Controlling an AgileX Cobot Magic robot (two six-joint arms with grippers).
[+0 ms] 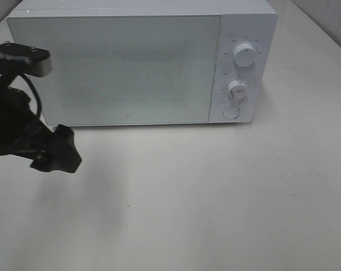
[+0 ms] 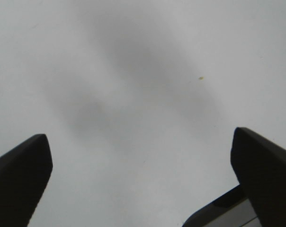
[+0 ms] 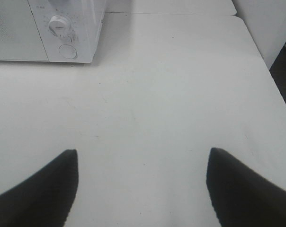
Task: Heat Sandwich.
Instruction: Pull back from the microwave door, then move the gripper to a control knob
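The white microwave [image 1: 119, 68] stands at the back of the table with its frosted door closed. The sandwich is out of view in every frame. My left gripper [image 1: 55, 149] hangs over the table at the far left, in front of the microwave's left end. In the left wrist view my left gripper [image 2: 140, 137] is open, its dark fingers far apart over bare table. My right gripper [image 3: 143, 153] is open too, with nothing between its fingers; it sits well in front of the microwave's control corner [image 3: 62, 28] and does not appear in the high view.
Two round knobs [image 1: 245, 56] [image 1: 237, 89] and a round button [image 1: 231, 112] sit on the microwave's right panel. The white table [image 1: 215, 192] stretches in front. Its right edge [image 3: 271, 75] shows in the right wrist view, with a white wall beyond.
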